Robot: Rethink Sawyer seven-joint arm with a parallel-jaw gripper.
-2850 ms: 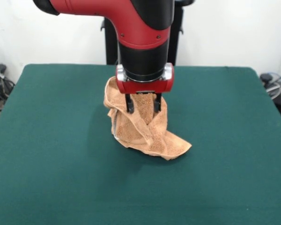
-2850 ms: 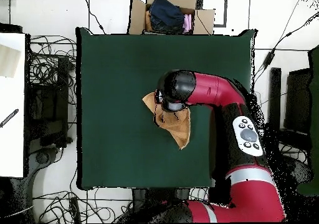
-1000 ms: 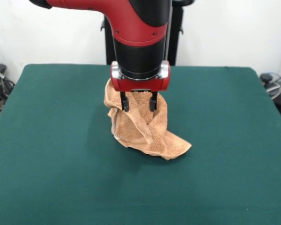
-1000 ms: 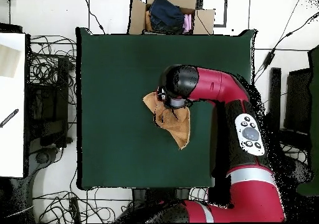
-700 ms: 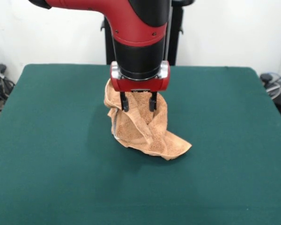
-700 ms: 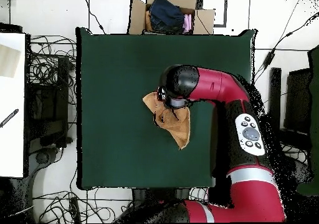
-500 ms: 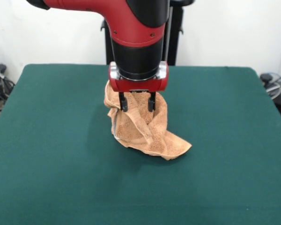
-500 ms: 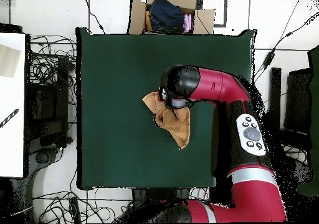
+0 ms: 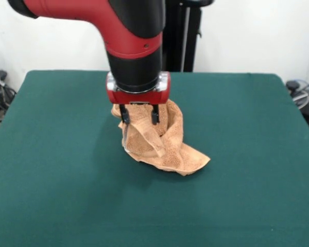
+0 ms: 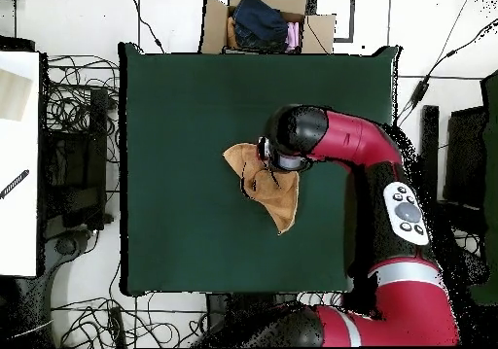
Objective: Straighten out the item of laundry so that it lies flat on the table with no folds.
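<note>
Beyond the far edge in your overhead view you have an open cardboard box (image 10: 267, 19), with dark clothing (image 10: 259, 18) bundled in it and a pink piece (image 10: 293, 37) showing at its right side. To your left, a tangle of black cables (image 10: 80, 112) spreads over the white floor (image 10: 165, 19), next to a white panel (image 10: 19, 160) at the left edge (a pale tan patch near its top, a dark stick-like thing lower down). More cables run at the right. In the front view a white wall (image 9: 257, 33) fills the background.
</note>
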